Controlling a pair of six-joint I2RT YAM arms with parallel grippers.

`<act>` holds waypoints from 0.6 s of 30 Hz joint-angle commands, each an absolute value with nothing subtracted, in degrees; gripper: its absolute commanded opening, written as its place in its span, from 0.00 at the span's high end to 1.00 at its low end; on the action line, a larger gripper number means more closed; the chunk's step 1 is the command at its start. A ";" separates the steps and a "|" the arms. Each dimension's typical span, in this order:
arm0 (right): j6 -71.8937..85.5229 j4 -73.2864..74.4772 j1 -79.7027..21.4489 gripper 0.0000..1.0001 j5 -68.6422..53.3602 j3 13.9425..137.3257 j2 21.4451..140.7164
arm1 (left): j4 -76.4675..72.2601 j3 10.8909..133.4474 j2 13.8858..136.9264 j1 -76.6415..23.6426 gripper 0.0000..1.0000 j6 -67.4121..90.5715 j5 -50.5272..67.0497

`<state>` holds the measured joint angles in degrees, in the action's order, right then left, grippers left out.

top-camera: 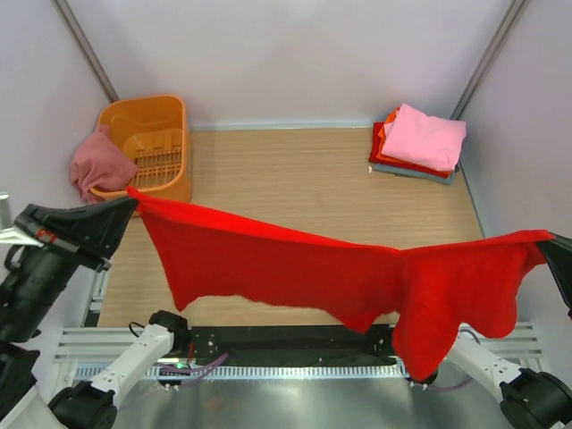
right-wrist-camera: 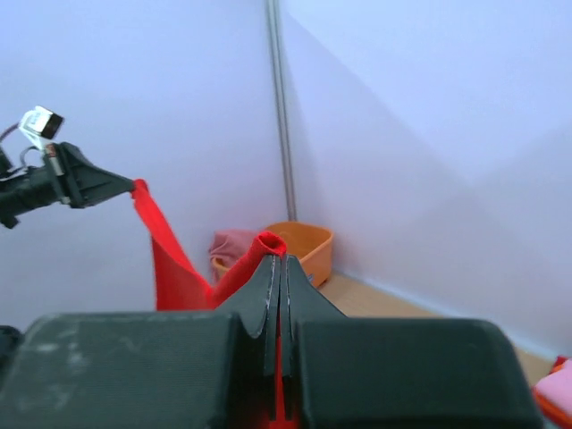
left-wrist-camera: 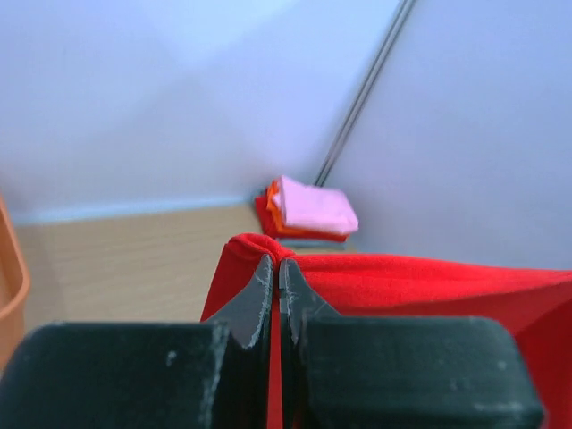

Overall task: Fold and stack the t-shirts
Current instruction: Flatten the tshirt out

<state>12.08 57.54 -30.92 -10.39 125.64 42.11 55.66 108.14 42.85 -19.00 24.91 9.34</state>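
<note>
Mostly cropped overhead, the right end effector (right-wrist-camera: pixel 278 261), like the left end effector (left-wrist-camera: pixel 279 266), clenches the red t-shirt (top-camera: pixel 295 268) stretched between them.

Lab cell, white panels (top-camera: pixel 295 54), wooden table (top-camera: pixel 304 179)

Matte black left pincer (top-camera: pixel 132 198) tapering wedge-like to point; small red mark and silver bracket (top-camera: pixel 14 234) showing at wrist. Behind it, left arm (top-camera: pixel 36 281) stacking black cylindrical segments; lower link (top-camera: pixel 134 357) showing white, rounded, ending in black joint caps. Purple and green cable (top-camera: pixel 207 364) looping beside base. Matching right arm (top-camera: pixel 483 362) showing white link, black round joint. Black right pincer (top-camera: pixel 556 246) showing only at edge. Close up, fingers (left-wrist-camera: pixel 259 290) looking dark grey, edges wearing pale; blocky mounts (left-wrist-camera: pixel 116 375) carrying white specks.
</note>
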 commanded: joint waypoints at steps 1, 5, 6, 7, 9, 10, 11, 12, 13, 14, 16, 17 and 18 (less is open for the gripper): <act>5.72 55.90 -27.86 0.99 -13.21 129.90 47.71 | 52.30 112.40 44.38 -18.90 1.00 22.85 11.16; 2.38 51.08 -28.91 0.99 -5.30 126.13 51.49 | 52.56 113.47 48.94 -18.90 1.00 22.94 6.00; 2.03 48.63 -29.35 0.99 -4.23 123.25 52.72 | 52.65 113.21 49.74 -18.90 1.00 22.94 3.80; 1.33 47.30 -30.05 0.99 -3.17 121.48 55.43 | 52.73 111.72 50.44 -18.90 1.00 23.11 1.52; 1.06 41.96 -30.50 0.99 -1.41 114.57 58.34 | 53.17 109.52 53.68 -18.90 1.00 23.81 -6.88; 0.62 40.10 -30.41 0.99 -1.06 112.43 60.19 | 53.35 106.64 55.35 -18.90 1.00 24.08 -8.68; 0.18 38.16 -30.41 0.99 -0.53 110.41 64.82 | 53.35 105.05 56.94 -18.90 1.00 24.52 -10.09; -1.39 35.01 -30.24 0.99 -0.27 107.78 67.73 | 52.57 103.20 60.96 -18.90 1.00 24.96 -12.28; -2.36 33.94 -29.63 0.99 -0.26 107.67 71.33 | 51.34 99.01 63.00 -18.81 1.00 25.57 -13.35; -2.98 33.23 -28.14 0.99 -0.26 108.45 80.76 | 49.68 96.88 65.19 -17.94 1.00 26.01 -13.53; -1.59 31.38 -22.19 0.99 -5.52 114.49 92.04 | 44.84 93.01 74.55 -15.13 1.00 28.73 -11.88; -0.97 30.77 -21.28 0.99 -5.71 117.65 97.59 | 43.78 92.73 79.23 -11.38 1.00 29.96 -10.91; -0.53 32.59 -20.75 0.97 -4.32 127.69 111.05 | 44.03 93.42 83.71 -9.42 1.00 33.28 -9.68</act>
